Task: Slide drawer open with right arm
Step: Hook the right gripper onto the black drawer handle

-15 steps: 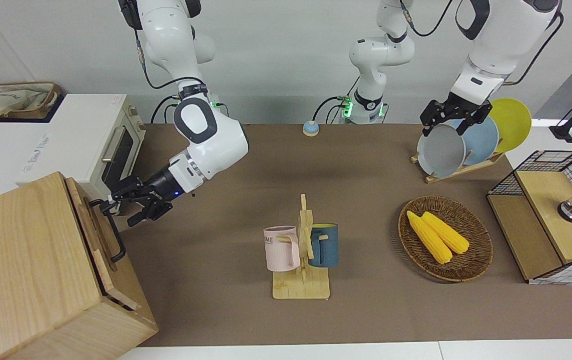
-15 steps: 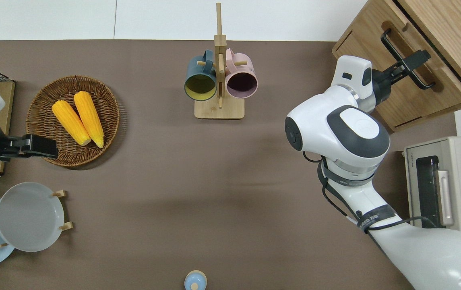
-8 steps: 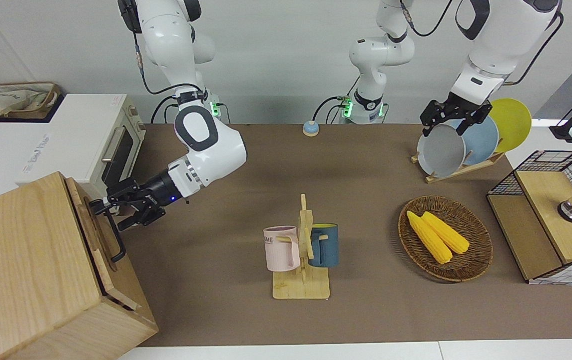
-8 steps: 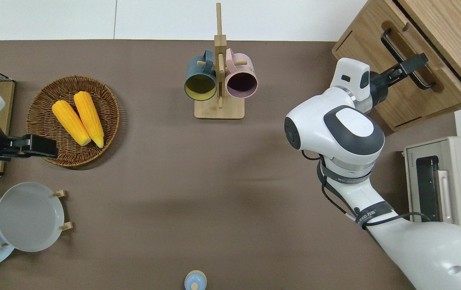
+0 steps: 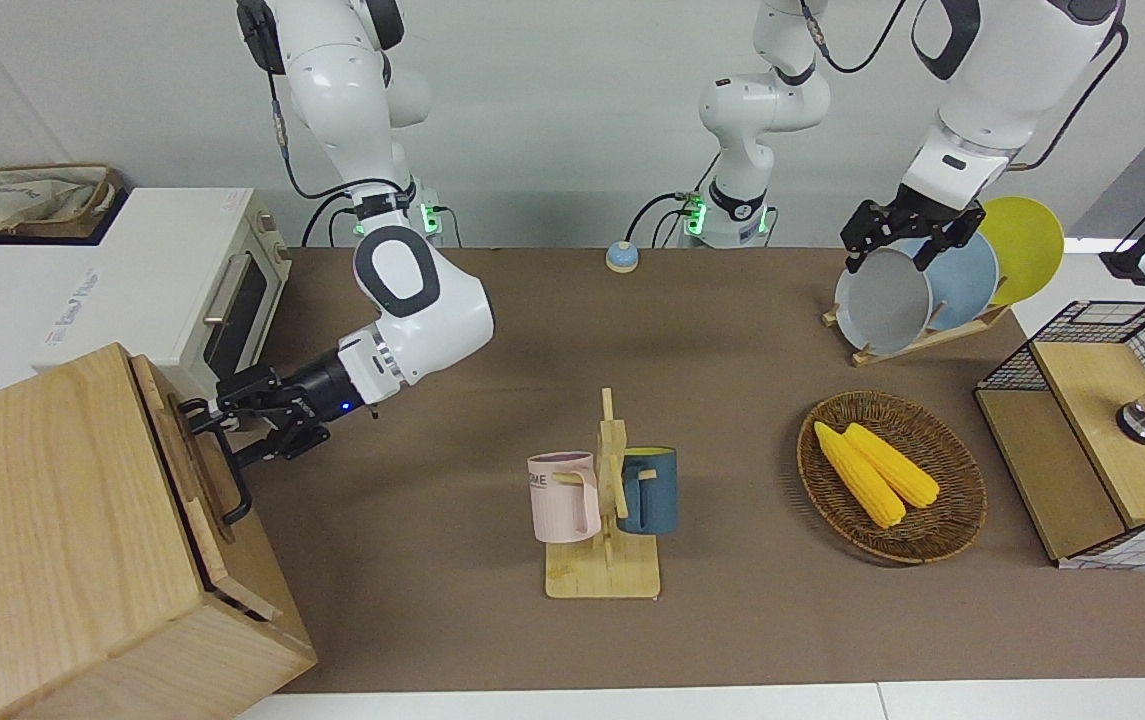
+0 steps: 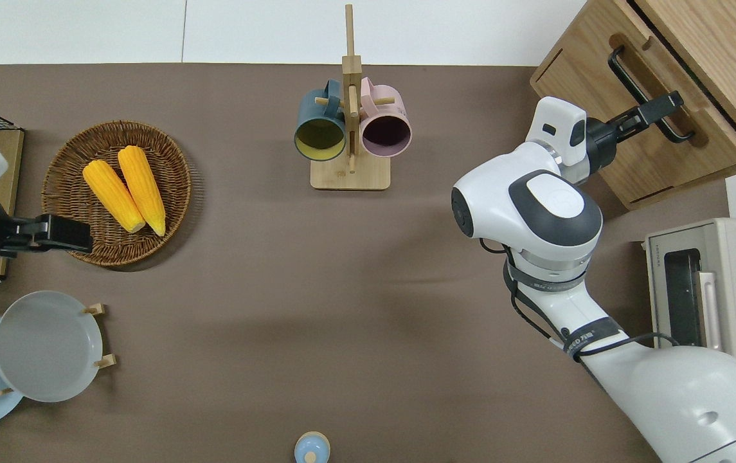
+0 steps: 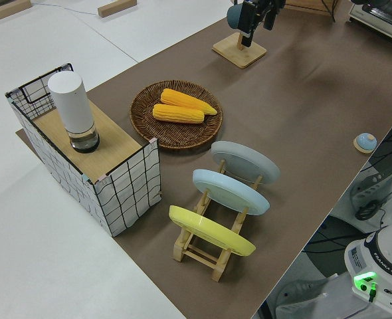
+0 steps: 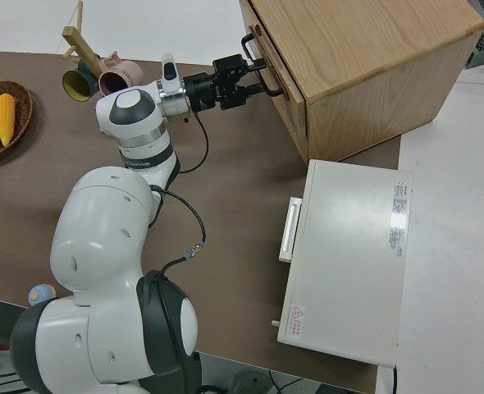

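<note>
The drawer [image 5: 194, 470] is set in the upper part of the large light-wood box [image 5: 52, 540], which stands at the right arm's end of the table [image 5: 492, 330], at the edge farthest from the robots. A narrow dark gap is seen between the drawer front and the box, so the drawer is shown slightly out. Its black bar handle [image 6: 643, 95] runs along the drawer front. The right gripper [image 6: 658, 107] is placed at the end of the handle nearer to the robots, and its fingers [image 5: 232, 400] are seen on either side of the bar; whether they are clamped on it cannot be told. The right arm [image 6: 535, 212] is stretched low across the table toward the box, with a small blue light at the wrist.

A white toaster oven [image 5: 162, 290] is shown just beside the box, nearer to the robots. A wooden mug rack [image 5: 604, 520] carrying a pink mug [image 5: 564, 496] and a dark blue mug [image 5: 650, 490] stands near the table's middle. Toward the left arm's end, a wicker basket [image 5: 942, 520] holding two corn cobs [image 5: 872, 470], a rack of plates [image 7: 226, 199] and a wire-mesh box [image 7: 109, 179] are shown. The left arm is parked; the left gripper [image 5: 907, 235] is open and empty.
</note>
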`<state>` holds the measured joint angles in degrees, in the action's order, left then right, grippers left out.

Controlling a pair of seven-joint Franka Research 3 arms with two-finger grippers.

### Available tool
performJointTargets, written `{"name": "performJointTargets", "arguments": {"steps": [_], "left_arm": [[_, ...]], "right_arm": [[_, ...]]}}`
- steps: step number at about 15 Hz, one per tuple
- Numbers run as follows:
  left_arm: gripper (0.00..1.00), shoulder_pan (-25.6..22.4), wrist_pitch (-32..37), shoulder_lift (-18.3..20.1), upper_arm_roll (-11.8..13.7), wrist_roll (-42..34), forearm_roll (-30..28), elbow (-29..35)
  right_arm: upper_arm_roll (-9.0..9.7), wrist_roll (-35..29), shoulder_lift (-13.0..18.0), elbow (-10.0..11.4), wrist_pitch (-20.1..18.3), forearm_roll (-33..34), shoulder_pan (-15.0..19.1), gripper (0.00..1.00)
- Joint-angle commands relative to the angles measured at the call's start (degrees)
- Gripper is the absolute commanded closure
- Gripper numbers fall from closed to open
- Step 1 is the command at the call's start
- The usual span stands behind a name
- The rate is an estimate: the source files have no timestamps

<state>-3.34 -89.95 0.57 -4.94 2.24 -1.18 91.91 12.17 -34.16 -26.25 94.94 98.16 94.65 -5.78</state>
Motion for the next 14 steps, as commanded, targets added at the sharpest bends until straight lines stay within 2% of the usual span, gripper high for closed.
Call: {"name": "performJointTargets", "arguments": {"steps": [1, 4, 6, 8, 14], "left_arm": [[0.0, 0.3, 0.7, 0.6, 0.3, -0.4, 0.7, 0.3], [0.0, 0.3, 0.7, 0.6, 0.3, -0.4, 0.7, 0.3], [0.0, 0.3, 0.7, 0.6, 0.3, -0.4, 0.7, 0.3], [0.0, 0.3, 0.7, 0.6, 0.3, -0.4, 0.7, 0.3], [0.0, 0.3, 0.7, 0.6, 0.3, -0.4, 0.7, 0.3]], "right_arm": [[0.23, -0.8, -0.6, -0.2, -1.5, 3.3, -0.1, 0.366], [0.23, -0.7, -0.6, -0.3, -2.7, 3.6, -0.2, 0.634], [0.23, -0.1, -0.6, -0.3, -3.2, 3.7, -0.2, 0.666], [0.31, 0.1, -0.5, -0.2, -4.1, 3.6, -0.3, 0.834], [0.93, 0.1, -0.3, 0.1, -7.0, 2.7, -1.1, 0.892]]}}
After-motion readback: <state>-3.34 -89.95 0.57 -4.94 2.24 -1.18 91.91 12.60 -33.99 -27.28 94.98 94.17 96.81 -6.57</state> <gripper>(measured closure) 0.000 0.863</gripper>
